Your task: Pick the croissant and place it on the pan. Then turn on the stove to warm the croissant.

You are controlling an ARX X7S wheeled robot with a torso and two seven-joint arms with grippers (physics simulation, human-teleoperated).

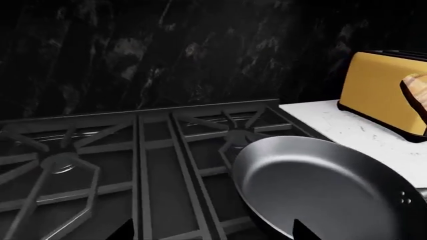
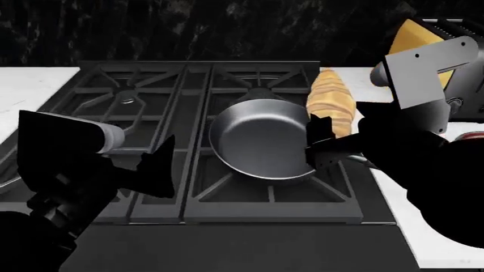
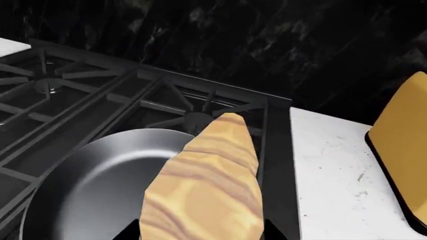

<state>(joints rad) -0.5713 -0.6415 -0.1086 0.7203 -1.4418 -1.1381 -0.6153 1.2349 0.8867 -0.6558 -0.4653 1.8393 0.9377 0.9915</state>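
Observation:
The croissant, golden-brown and ridged, is held in my right gripper, which is shut on its near end. It hangs over the right rim of the pan. In the right wrist view the croissant fills the space between the fingertips, above the pan. The round dark grey pan sits on the stove, on its right front burner. My left gripper is open and empty above the stove's middle grates; its wrist view shows the pan and the grates.
A yellow-sided toaster stands on the white counter to the stove's right, also in the left wrist view and right wrist view. A black marble backsplash runs behind. More white counter lies to the left.

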